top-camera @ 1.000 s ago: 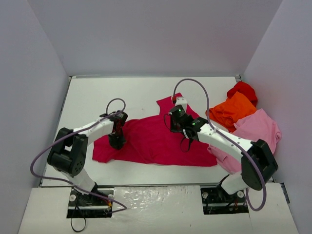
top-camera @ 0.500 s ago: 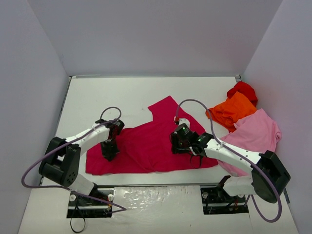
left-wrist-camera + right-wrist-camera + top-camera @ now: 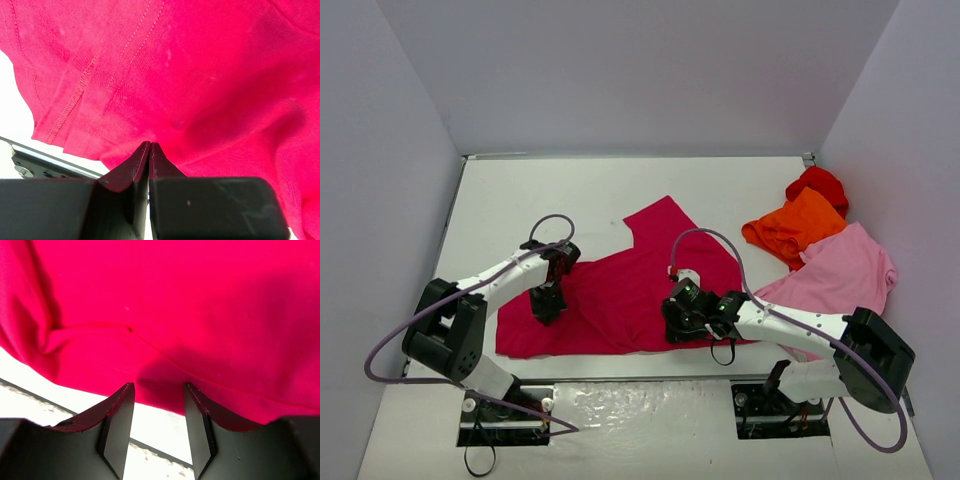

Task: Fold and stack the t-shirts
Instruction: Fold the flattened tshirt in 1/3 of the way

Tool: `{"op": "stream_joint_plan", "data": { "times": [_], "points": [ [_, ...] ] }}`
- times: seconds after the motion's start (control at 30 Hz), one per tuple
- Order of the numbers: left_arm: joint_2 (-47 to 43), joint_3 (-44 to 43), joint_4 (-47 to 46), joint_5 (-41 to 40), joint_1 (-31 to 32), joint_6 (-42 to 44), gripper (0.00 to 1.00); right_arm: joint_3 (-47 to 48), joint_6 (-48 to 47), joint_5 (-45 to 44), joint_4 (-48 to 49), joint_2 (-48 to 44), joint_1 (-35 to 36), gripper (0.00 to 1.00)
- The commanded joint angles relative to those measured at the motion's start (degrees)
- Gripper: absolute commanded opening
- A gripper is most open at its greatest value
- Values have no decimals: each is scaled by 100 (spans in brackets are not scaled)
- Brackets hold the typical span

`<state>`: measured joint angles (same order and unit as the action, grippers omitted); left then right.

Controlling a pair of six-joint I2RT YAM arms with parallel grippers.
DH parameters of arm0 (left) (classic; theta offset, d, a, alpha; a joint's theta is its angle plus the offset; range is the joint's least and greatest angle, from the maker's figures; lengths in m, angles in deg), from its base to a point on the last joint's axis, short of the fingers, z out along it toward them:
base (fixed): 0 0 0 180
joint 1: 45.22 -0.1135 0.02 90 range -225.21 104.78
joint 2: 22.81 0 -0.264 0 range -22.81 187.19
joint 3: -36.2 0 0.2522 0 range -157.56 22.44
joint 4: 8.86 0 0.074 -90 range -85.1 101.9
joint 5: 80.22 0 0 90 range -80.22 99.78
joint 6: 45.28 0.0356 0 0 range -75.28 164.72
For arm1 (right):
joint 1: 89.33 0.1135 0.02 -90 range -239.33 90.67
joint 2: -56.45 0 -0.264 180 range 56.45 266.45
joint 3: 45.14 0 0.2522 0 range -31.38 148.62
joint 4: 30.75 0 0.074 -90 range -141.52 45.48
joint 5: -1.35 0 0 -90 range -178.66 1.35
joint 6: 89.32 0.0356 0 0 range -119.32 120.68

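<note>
So the crimson shirt [image 3: 620, 290] is spread out mostly flat near the front-middle of the bench [image 3: 540, 190]. One part of it sticks out toward the back like a pointy flap, and the long near edge runs close to the front edge of the bench.

The left gripper [image 3: 548, 305] is down on the left end of the shirt, just in from its left edge. From the left wrist cam, the left gripper [image 3: 150, 150] has its jaws pressed together with no gap. The tips are in plain view over the crimson shirt [image 3: 200, 75], with no fabric between them, so it's not pinching any of the fabric. A stitched hem [image 3: 75, 95] runs diagonally just to the left of the tips, and a sliver of white bench [image 3: 10, 100] shows past the cloth edge.

The right gripper [image 3: 680, 325] sits low over the shirt's near edge, right of the middle. On the right wrist cam, the right gripper [image 3: 159, 387] has its jaws spread apart with nothing between them. The crimson shirt [image 3: 175, 305] fills the view just beyond the tips, and its edge crosses right at them. Bare bench [image 3: 160, 422] is visible through the gap, so it's not holding anything.

The other shirts are off on the right side, well away from both grippers. The pink shirt [image 3: 845, 270] is nearest the front, with its left edge close to the crimson one. The orange shirt [image 3: 795, 228] is lying partly on it, and the red shirt [image 3: 817, 185] is bunched up behind that.
</note>
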<state>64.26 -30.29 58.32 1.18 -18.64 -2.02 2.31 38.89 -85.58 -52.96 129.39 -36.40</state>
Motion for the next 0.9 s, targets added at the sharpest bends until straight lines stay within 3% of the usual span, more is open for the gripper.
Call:
{"op": "stream_joint_plan", "data": {
  "times": [0.0, 0.13, 0.23, 0.27, 0.6, 0.67, 0.73, 0.77, 0.87],
  "points": [
    [19, -316, 187, -211, 118, -54, 0, -107, 92, -169, 19, -227, 25, 41],
    [126, -317, 125, -195, 190, -46, 0, -3, 20, -290, 10, -44, 25, 35],
    [233, -348, 116, -202, 239, -14, 0, 108, 12, -441, 17, 67, 25, 2],
    [273, -358, 109, -203, 243, -4, 0, 146, -2, -458, -1, 86, 25, 0],
    [540, -333, -117, -152, 353, 25, 0, 791, -255, -1305, -670, -258, 17, 0],
    [600, -352, -136, -145, 377, 37, 0, 887, -308, -1382, -673, -165, 16, 5],
    [660, -353, -172, -147, 405, 38, 0, 1055, -364, -1373, -513, 167, 20, 32],
    [685, -341, -197, -140, 414, 32, 0, 1137, -400, -1330, -382, 347, 25, 39],
    [742, -334, -227, -124, 457, 7, 0, 1323, -493, -1166, 21, 821, 25, 46]
  ]
}}
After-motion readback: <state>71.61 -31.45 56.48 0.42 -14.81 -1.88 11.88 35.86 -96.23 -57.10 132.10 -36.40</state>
